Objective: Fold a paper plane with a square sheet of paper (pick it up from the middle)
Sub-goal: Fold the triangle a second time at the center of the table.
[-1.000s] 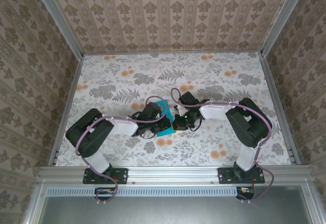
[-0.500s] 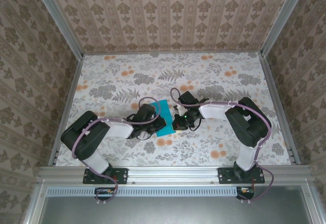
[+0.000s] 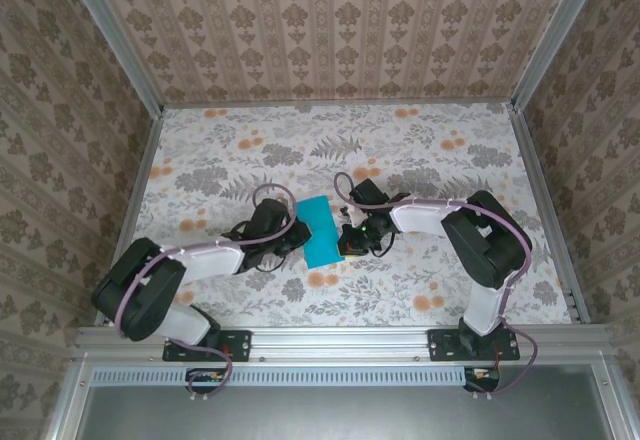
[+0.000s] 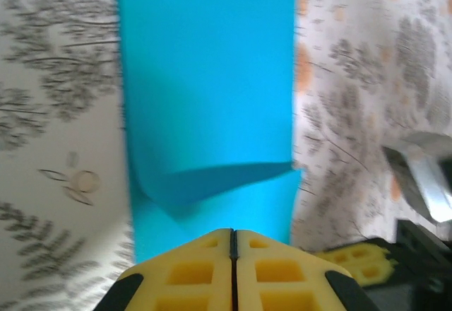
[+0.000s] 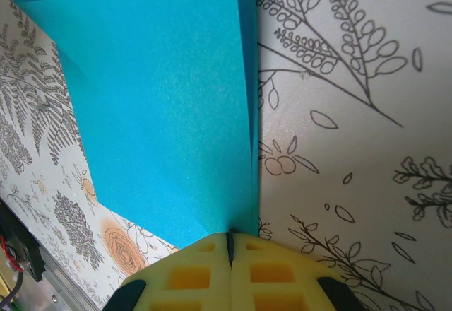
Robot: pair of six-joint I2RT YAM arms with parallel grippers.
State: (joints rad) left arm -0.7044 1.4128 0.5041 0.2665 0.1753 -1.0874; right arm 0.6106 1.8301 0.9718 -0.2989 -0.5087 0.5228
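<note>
The teal-blue folded paper plane (image 3: pixel 320 232) is lying on the floral-patterned table (image 3: pixel 430 150) between both grippers. The left gripper (image 4: pixel 233 235) is resting fully closed at its left edge. The right gripper (image 5: pixel 230 237) is sitting fully closed against the folded edge; whether it is gripping the paper cannot be told.

Paper plane (image 3: pixel 320 230) on the table (image 3: pixel 450 160) between left claw (image 4: pixel 233 236) and right claw (image 5: pixel 230 239)

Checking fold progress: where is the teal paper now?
In the top view the teal paper lies near the table centre, between the left gripper and the right gripper.
</note>
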